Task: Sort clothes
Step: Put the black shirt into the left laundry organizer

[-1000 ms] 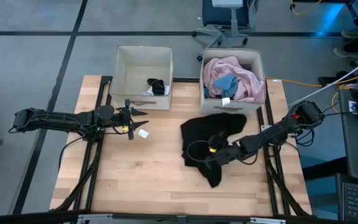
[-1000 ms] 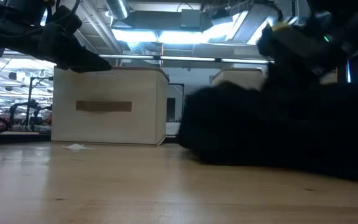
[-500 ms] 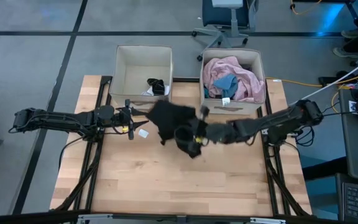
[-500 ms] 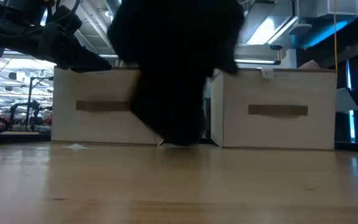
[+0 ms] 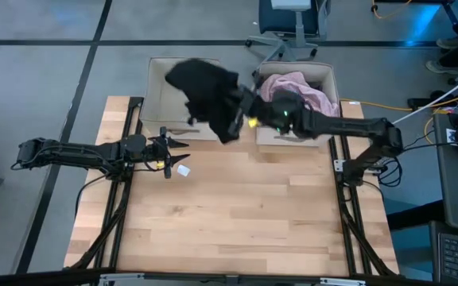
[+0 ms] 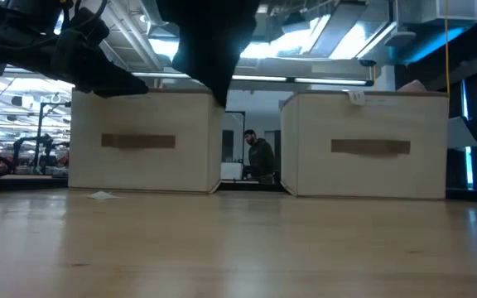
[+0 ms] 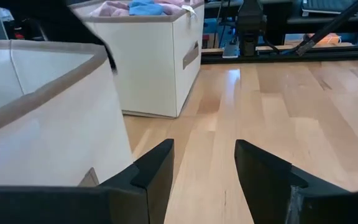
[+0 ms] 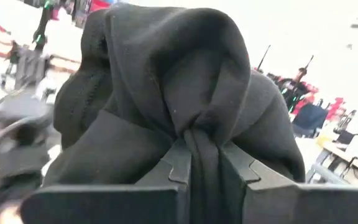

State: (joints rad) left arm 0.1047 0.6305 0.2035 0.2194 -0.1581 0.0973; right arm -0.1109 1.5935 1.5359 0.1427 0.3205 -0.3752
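A black garment [image 5: 201, 83] hangs bunched in the air over the near right corner of the left beige bin [image 5: 183, 65], with my right gripper [image 5: 235, 107] shut on it. In the low view its lower end [image 6: 209, 50] dangles above the bin's front wall. The left bin holds a small dark piece [image 5: 201, 111], partly hidden by the garment. The right bin [image 5: 331, 95] holds a pink shirt [image 5: 296, 83] and a blue piece. My left gripper [image 5: 180, 144] waits open just in front of the left bin, nothing between its fingers [image 7: 160, 168]. My right gripper pinches a bunched fold of the black garment [image 8: 201, 140] between its two fingers, several layers gathered together. The fingers lie about level and come from the table's right. The cloth drapes slack around and below the fingers, lifted clear of the table.
A small white tag [image 5: 183, 170] lies on the wooden table [image 5: 237, 214] near my left gripper. The two bins stand side by side at the far edge with a gap between them. A person [image 6: 259, 159] stands far off in the room behind.
My right gripper has risen from the table's right half and swung toward the far left, rolling at the wrist, and stays shut. The black garment, which lay spread on the table, has been lifted clear and carried up over the left bin's corner.
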